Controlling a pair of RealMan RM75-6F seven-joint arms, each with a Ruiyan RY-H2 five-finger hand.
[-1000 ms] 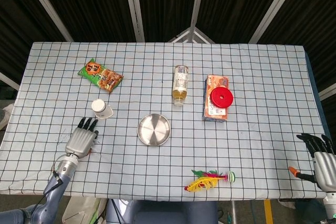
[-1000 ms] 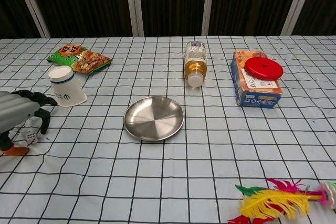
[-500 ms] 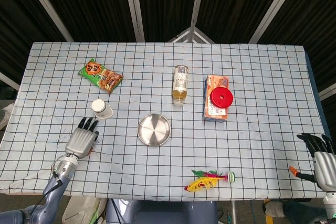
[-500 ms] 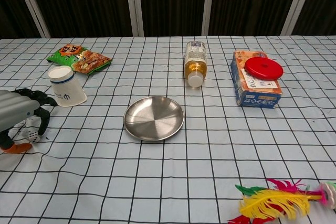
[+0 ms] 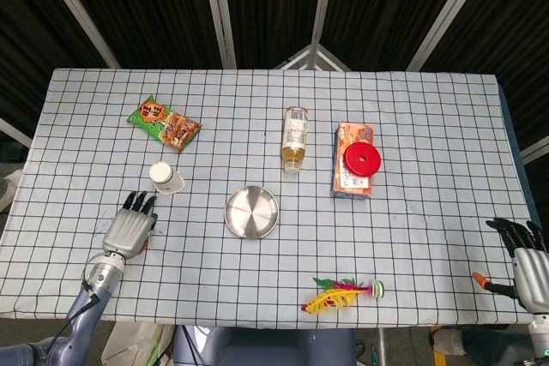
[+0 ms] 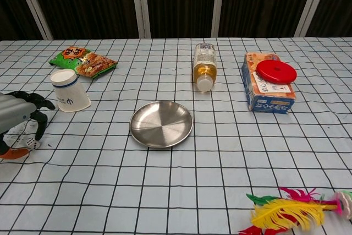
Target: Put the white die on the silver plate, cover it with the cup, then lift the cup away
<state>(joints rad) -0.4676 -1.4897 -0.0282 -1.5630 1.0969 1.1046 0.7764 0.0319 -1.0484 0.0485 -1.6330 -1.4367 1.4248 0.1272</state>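
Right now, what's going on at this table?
The left hand is curled over the white die near the table's left edge; whether it already grips it can't be told. The silver plate is bare at the centre, and the cup stands upside down just beyond the hand, untouched. The right hand hangs open at the table's right edge, holding nothing. So the first step is just starting.

Sitting on the checked cloth: one silver plate (image 6: 161, 123), one cup (image 6: 69, 90), one white die (image 6: 31, 143) under the left fingers (image 6: 39, 118), one bottle (image 6: 204, 66), one snack packet (image 6: 82, 60), one box (image 6: 267, 89), one red disc (image 6: 276, 72), one feather shuttlecock (image 6: 291, 213).
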